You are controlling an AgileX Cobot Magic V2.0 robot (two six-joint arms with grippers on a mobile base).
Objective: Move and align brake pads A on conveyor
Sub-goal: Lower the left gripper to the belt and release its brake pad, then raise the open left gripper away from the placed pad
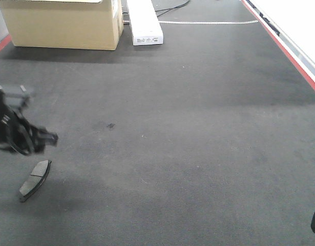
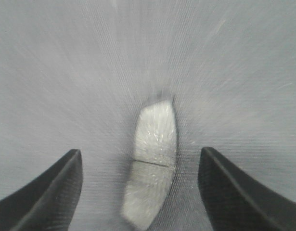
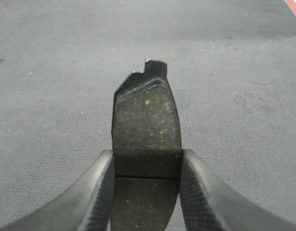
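One conveyor (image 1: 188,128), one cardboard box (image 1: 60,23) and one white box (image 1: 143,23) at far end. Two pads: first pad (image 1: 34,179) flat on belt, left side, beneath wide-open left tool (image 2: 140,151). Second pad (image 3: 145,120) clear only in right wrist view, clamped by right tool (image 3: 147,154).

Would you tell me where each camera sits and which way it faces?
Front view: raised, facing down the conveyor; left tool above a lying brake pad.
Left wrist: looks down between open fingers at that pad, shared with the front view.
Right wrist: looks along the belt; right tool grips a second pad.
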